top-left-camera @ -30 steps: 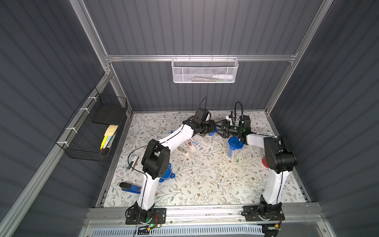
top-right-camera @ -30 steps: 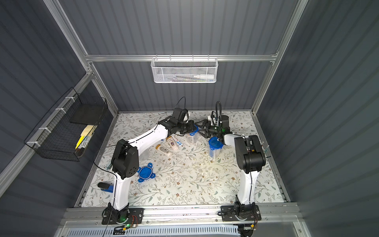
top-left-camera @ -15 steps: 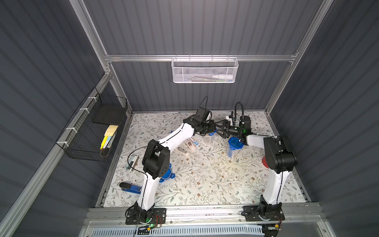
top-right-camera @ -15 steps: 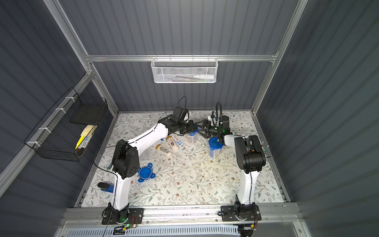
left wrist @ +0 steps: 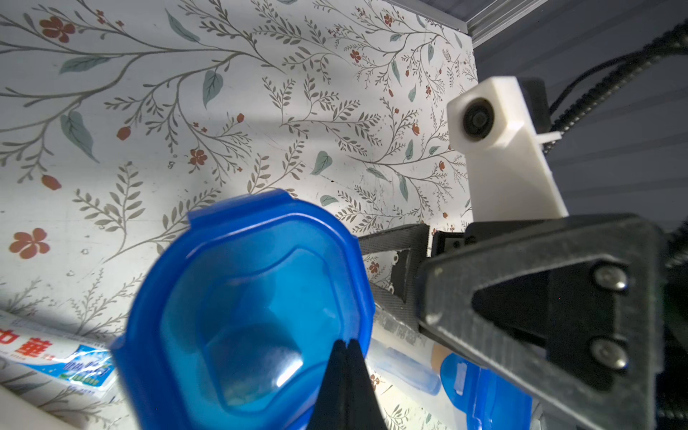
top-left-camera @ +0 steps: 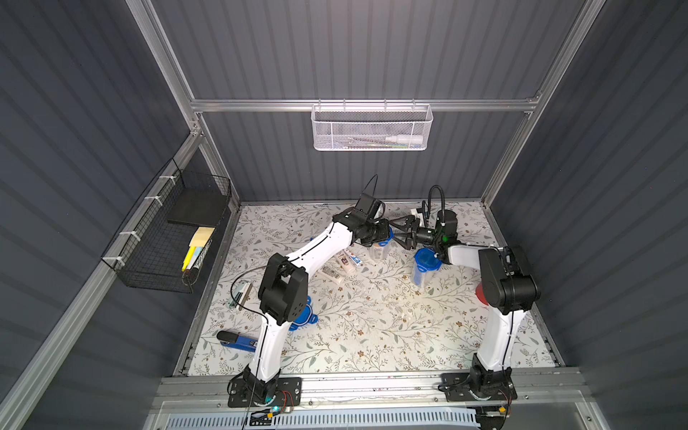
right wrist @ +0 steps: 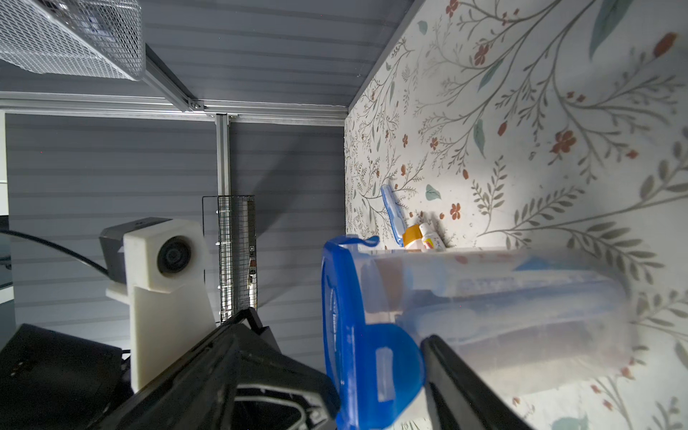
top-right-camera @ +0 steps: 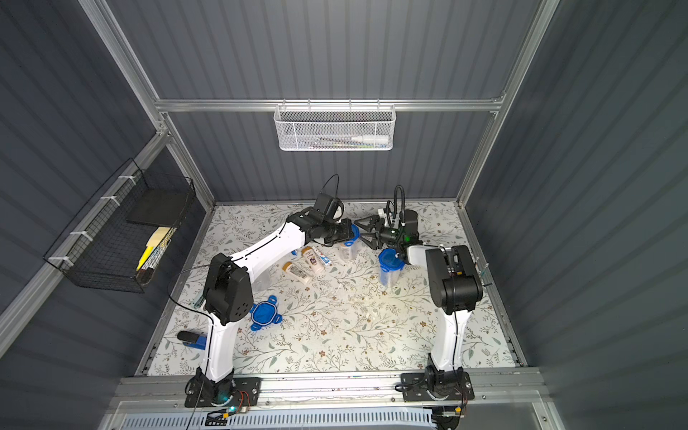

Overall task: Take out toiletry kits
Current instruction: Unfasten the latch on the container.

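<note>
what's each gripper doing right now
left gripper: closed, tips together at the blue lid rim; whether it pinches the lid cannot be told.
right gripper: set wide, at the clear jar.

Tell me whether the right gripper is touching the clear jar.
Touching. The right wrist view shows a finger of the right gripper pressed against the clear jar.
</note>
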Controlling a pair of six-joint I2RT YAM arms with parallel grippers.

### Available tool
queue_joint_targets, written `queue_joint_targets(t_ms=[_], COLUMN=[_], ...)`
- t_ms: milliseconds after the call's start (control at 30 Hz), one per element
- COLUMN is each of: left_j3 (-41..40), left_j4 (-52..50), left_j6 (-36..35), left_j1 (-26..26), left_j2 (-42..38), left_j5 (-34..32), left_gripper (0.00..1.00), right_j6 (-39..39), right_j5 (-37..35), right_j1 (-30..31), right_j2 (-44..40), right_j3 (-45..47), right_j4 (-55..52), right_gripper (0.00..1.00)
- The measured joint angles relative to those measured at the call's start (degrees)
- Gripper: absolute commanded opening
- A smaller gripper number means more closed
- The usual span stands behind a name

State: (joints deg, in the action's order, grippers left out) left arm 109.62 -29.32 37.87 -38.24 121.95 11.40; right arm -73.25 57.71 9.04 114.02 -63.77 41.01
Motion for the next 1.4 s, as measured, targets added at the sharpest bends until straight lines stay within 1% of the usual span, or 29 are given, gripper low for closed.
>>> queue_joint_targets(t_ms=[267, 533, 1167, 1267, 1400], left_j3=[-0.1, -0.3, -2.1, -2.3, -2.3], left_j4=[0.1, 0.6, 3.5, 4.1, 4.3], left_j6=[-0.1, -0.1, -0.1, -0.2, -0.2], left_j1=[0.0, 0.0, 0.3, 0.5, 0.5], left_j2=[0.0, 0.2, 0.2, 0.2, 0.3], left_j5=[-0.4, -0.2, 0.3, 0.3, 0.5], left_gripper=[0.0, 0.0, 0.0, 0.0, 0.0], right_j6=[-6.0, -8.7, -10.4, -10.4, -10.4], right_j5=[0.0, -0.4, 0.1, 0.0, 0.2], right_j1=[0.0, -0.4, -1.6, -2.8, -3.9], right_j2=[1.7, 1.9, 1.9, 1.4, -1.6], right_j3=[0.8, 1.7, 1.7, 1.7, 1.7], right_j4=[7.2, 9.9, 10.0, 11.8, 14.8], right_gripper=[0.78, 0.78, 0.78, 0.78, 0.78])
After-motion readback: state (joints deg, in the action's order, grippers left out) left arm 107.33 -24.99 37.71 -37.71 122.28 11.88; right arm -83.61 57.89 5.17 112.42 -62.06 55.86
